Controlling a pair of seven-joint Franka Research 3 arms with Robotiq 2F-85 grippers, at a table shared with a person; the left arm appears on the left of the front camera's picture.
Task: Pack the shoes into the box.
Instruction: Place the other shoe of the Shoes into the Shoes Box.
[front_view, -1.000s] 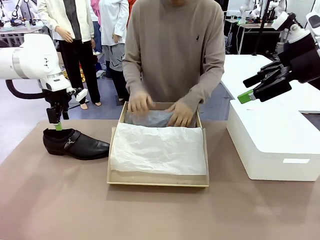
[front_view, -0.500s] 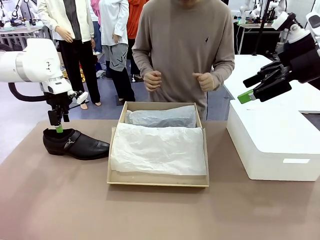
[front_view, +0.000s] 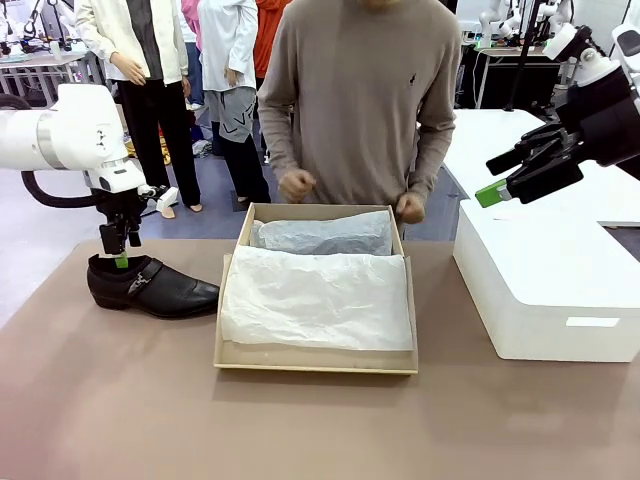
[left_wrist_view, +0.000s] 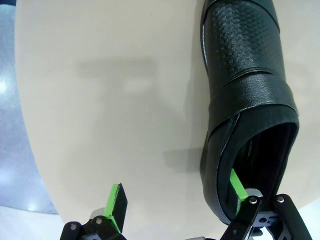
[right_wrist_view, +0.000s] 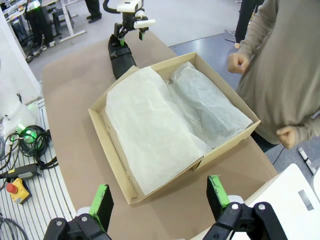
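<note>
One black glossy shoe (front_view: 152, 287) with a side strap lies on the table left of the box (front_view: 316, 358), toe toward it. My left gripper (front_view: 118, 250) hangs over its heel, open. In the left wrist view one green pad (left_wrist_view: 239, 186) sits inside the shoe (left_wrist_view: 250, 95) opening and the other (left_wrist_view: 118, 206) outside the shoe; the jaws are apart and not clamped. The tan box (right_wrist_view: 116, 155) is open and lined with white tissue paper (front_view: 318, 298), with a greyish paper bundle (front_view: 322, 236) at its far end. My right gripper (front_view: 508, 176) is open in the air at the right, shown also as right gripper (right_wrist_view: 160, 197).
A large white box (front_view: 545, 285) stands right of the tan box, under my right gripper. A person stands at the far edge, fists (front_view: 296, 184) held just above the box's far rim. Bare table lies in front. Cables and an emergency stop (right_wrist_view: 15, 190) lie beside the table.
The person's hands left the paper in the box, rose, then dropped to just behind its far rim. My left arm shifted very slightly; the right arm stayed still.
</note>
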